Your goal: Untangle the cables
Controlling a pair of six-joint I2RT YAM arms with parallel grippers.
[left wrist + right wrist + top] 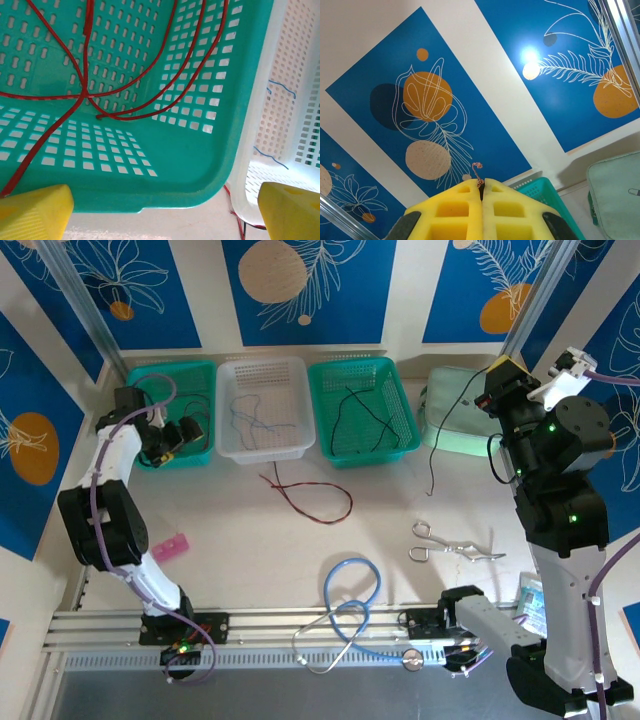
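Observation:
My left gripper (180,438) (160,220) hangs open over the near corner of the left green basket (200,165), its yellow fingertips (30,212) wide apart with nothing between them. Red cables (85,60) lie looped inside that basket. A blue cable (255,418) (280,87) rests in the white basket (300,445). A black cable (365,410) lies in the right green basket (405,445). A red-and-black cable (310,502) curls on the table. My right gripper (500,370) (482,184) is raised and shut on a thin black cable (445,430) that hangs to the table; its bare copper end (477,167) pokes out above the pads.
A thick light-blue tube loop (350,590) lies near the front rail. Metal forceps (450,543) rest front right, a pink block (170,547) front left. A pale green pouch (455,415) sits at the back right beside the right arm.

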